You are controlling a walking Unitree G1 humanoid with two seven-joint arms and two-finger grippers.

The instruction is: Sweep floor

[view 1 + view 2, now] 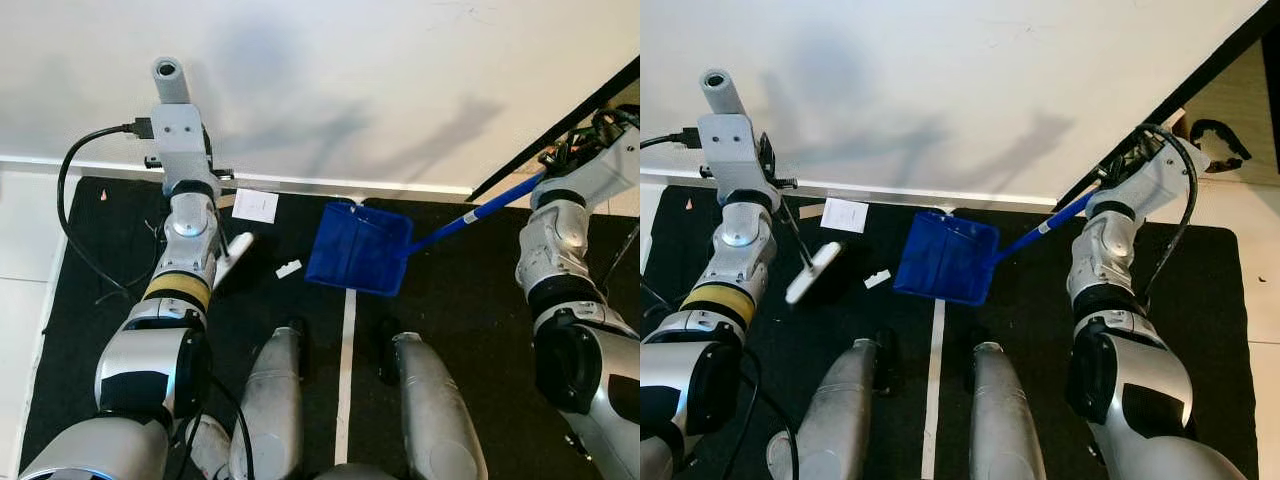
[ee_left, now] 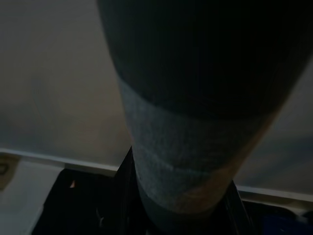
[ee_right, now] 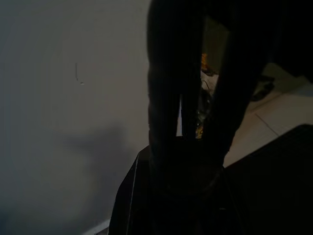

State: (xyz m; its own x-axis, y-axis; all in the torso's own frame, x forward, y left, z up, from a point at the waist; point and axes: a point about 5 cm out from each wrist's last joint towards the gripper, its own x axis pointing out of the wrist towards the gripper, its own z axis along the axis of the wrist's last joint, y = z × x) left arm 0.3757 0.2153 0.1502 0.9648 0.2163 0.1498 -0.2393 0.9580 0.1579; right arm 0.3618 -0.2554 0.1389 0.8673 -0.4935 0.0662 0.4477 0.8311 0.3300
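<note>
A blue dustpan (image 1: 358, 248) rests tilted on the black mat (image 1: 460, 300), near the wall. Its blue handle (image 1: 470, 218) runs up to my right gripper (image 1: 557, 158), which is shut on it. My left gripper (image 1: 778, 185) is raised by the wall and shut on the thin dark handle of a brush, whose white head (image 1: 236, 248) sits low over the mat left of the dustpan. A small white scrap (image 1: 288, 269) lies between brush head and dustpan. A white paper card (image 1: 255, 205) lies by the baseboard. Both wrist views are dark.
The white wall (image 1: 350, 90) runs across just ahead. A white stripe (image 1: 347, 370) crosses the mat between my legs (image 1: 275, 400). A black cable (image 1: 70, 220) loops left of my left arm. Pale floor (image 1: 20, 260) borders the mat at left; a doorway with tiles (image 1: 1230, 190) opens at right.
</note>
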